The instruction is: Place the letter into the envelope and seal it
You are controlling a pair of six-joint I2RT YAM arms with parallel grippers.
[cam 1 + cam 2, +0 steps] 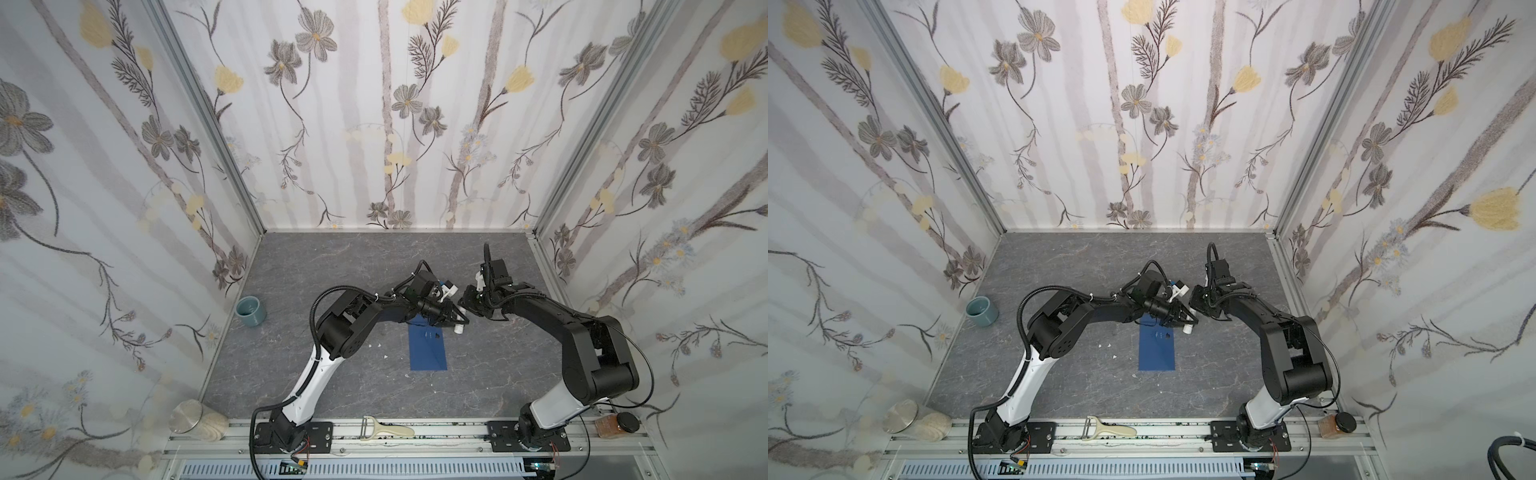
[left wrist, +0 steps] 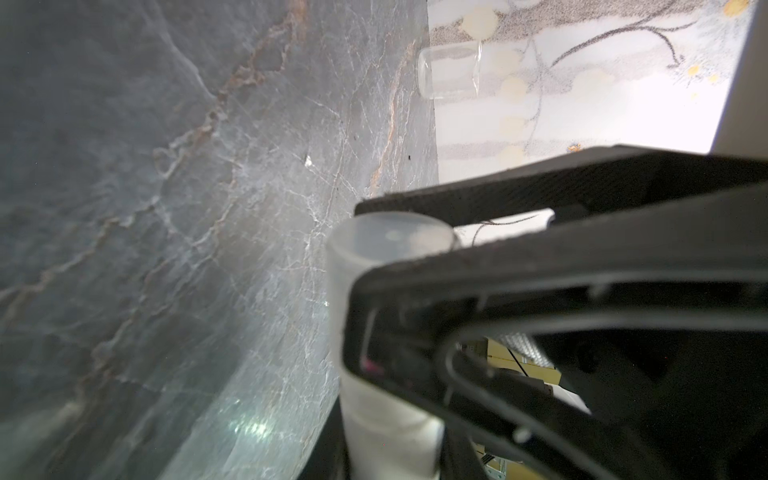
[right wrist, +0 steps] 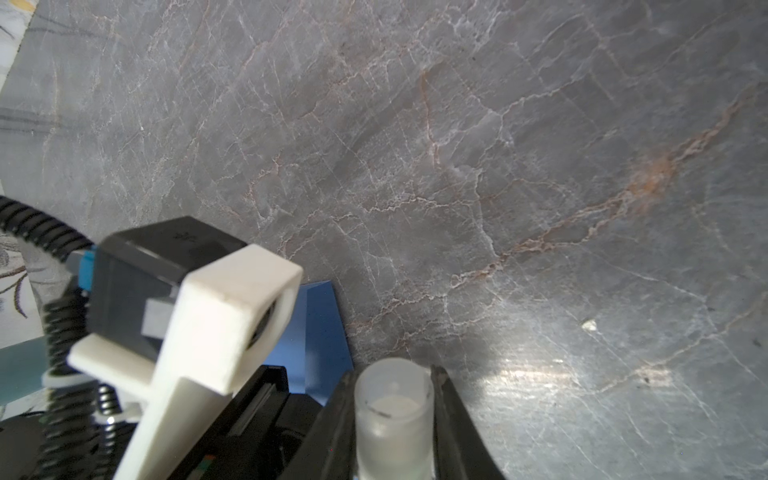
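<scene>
Left hand (image 2: pixel 386 237) grips the glue stick (image 2: pixel 374 436), right hand (image 3: pixel 392 376) probably its cap (image 3: pixel 390 432); the flimsy envelope (image 1: pixel 428 349) lifts best by an edge.

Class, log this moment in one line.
left jaws: shut on glue stick | right jaws: shut on frosted tube | envelope: flat on table

A teal cup (image 1: pixel 251 311) stands by the left wall (image 1: pixel 124 249) on the grey marbled table (image 1: pixel 332 257), a white glue stick (image 1: pixel 583 328) is up off the surface mid-table, and along the front rail (image 1: pixel 449 432) lie a metal-lidded jar (image 1: pixel 195 420), a peeler (image 1: pixel 384 429) and a black-capped jar (image 1: pixel 616 424).
</scene>
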